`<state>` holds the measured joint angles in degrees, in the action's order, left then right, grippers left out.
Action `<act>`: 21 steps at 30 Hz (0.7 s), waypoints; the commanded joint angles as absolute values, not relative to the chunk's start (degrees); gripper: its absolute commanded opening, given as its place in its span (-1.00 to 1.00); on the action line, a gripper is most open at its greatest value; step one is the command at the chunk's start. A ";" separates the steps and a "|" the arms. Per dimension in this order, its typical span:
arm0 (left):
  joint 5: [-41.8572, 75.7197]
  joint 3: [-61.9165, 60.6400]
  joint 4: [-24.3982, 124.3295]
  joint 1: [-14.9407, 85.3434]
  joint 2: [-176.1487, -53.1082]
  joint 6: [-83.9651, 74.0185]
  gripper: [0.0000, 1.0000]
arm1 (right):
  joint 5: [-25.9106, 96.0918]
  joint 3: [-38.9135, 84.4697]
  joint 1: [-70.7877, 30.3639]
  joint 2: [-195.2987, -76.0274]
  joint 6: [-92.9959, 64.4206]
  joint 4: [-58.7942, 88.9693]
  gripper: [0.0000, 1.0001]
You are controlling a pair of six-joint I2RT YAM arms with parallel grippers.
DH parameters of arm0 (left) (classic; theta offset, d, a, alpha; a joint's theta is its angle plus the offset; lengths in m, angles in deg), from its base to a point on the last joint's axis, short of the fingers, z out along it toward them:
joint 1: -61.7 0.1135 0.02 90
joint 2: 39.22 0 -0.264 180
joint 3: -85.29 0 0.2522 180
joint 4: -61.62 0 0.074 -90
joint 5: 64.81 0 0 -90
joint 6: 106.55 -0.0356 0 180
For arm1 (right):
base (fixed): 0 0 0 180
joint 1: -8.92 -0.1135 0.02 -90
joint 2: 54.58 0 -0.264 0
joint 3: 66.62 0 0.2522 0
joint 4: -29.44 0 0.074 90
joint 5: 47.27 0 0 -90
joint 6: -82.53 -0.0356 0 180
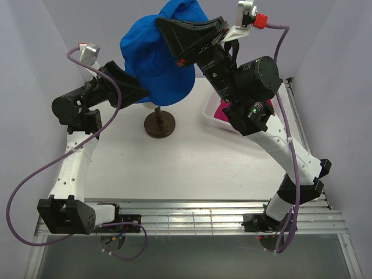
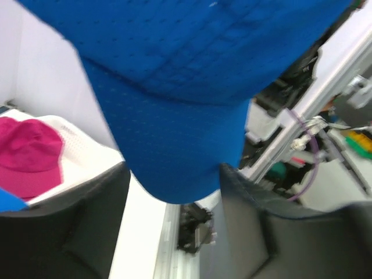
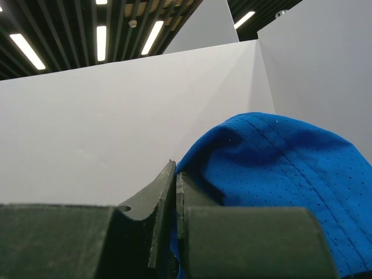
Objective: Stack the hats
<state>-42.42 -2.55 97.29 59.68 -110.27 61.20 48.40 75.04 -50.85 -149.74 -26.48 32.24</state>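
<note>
R gripper (image 3: 175, 174) pinches blue cap (image 1: 154, 58) high over stand (image 1: 160, 125); L gripper (image 2: 174, 171) jaws spread round its lower edge; pink cap (image 2: 29, 154) in basket (image 2: 87, 152), far right.

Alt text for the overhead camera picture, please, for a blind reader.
The right gripper holds a bright blue cap up over a dark round stand on a white table. The left arm reaches under the cap; a pink cap lies in a white basket at right.
</note>
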 commanded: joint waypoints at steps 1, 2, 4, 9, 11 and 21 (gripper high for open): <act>-39.59 -4.32 109.18 59.42 -109.62 68.51 0.25 | 49.85 76.70 -51.20 -149.77 -25.58 36.43 -0.85; -39.15 -3.97 111.38 59.42 -109.62 71.57 0.16 | 49.85 76.43 -51.20 -149.68 -25.67 36.43 -0.85; -38.62 -4.05 115.53 59.42 -109.54 73.09 -0.11 | 50.03 75.12 -51.20 -149.42 -25.84 36.60 -0.85; -38.18 -4.23 116.33 59.42 -108.92 75.20 -0.88 | 50.46 72.30 -51.20 -148.54 -26.19 37.04 -0.85; -38.09 -3.97 116.42 59.42 -108.57 75.73 -1.00 | 50.47 71.34 -51.20 -148.45 -26.19 37.04 -0.85; -44.85 -3.71 86.03 60.29 -105.32 65.98 -1.00 | 61.97 61.76 -50.06 -144.59 -15.66 36.34 -0.52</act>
